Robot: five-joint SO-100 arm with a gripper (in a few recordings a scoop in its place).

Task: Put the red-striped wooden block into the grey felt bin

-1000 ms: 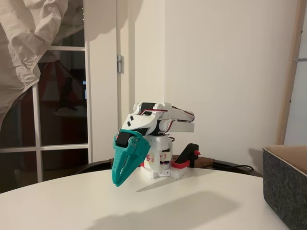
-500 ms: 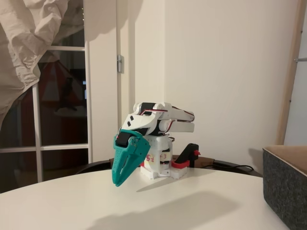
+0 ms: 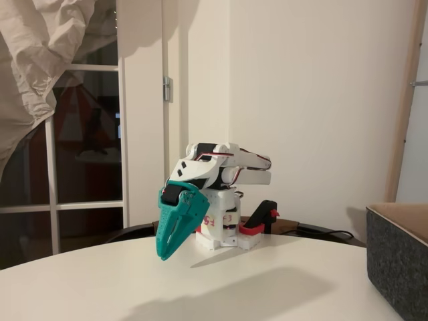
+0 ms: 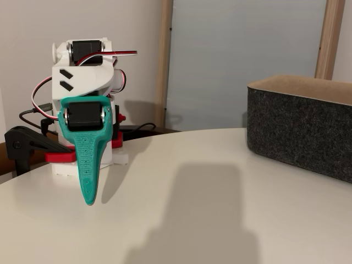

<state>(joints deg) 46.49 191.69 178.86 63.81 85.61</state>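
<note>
**Arm folded at rest, tool clenched and empty, block out of sight**

In both fixed views the arm sits tucked over its white base, and the teal tool [image 3: 165, 249] points down toward the counter [image 3: 221, 287] at about seven o'clock from the base. In a fixed view the tool [image 4: 88, 192] is seen edge-on, tapering to a single tip that hangs just above the counter [image 4: 220, 209]. Its two fingers lie pressed together with nothing between them. This looks like a parked pose, folded so the arm takes little room and keeps clear of the working area.

At about three o'clock from the base stands a black and red clamp [image 3: 262, 219], probably there to pin the base to the counter edge so the arm cannot tip.

Further right, at about four o'clock from the arm, is the grey felt bin [image 3: 396, 267], well apart from the tool. Its thick dark walls and tan lining show better in the other fixed view, where the bin [image 4: 300, 129] sits at three o'clock, open side up, ready to receive a drop.

The red-striped wooden block lies on no stretch of counter that either camera covers; it may sit nearer the cameras, below the frame. I judge the task not yet begun: the block must first be found and gripped.
</note>
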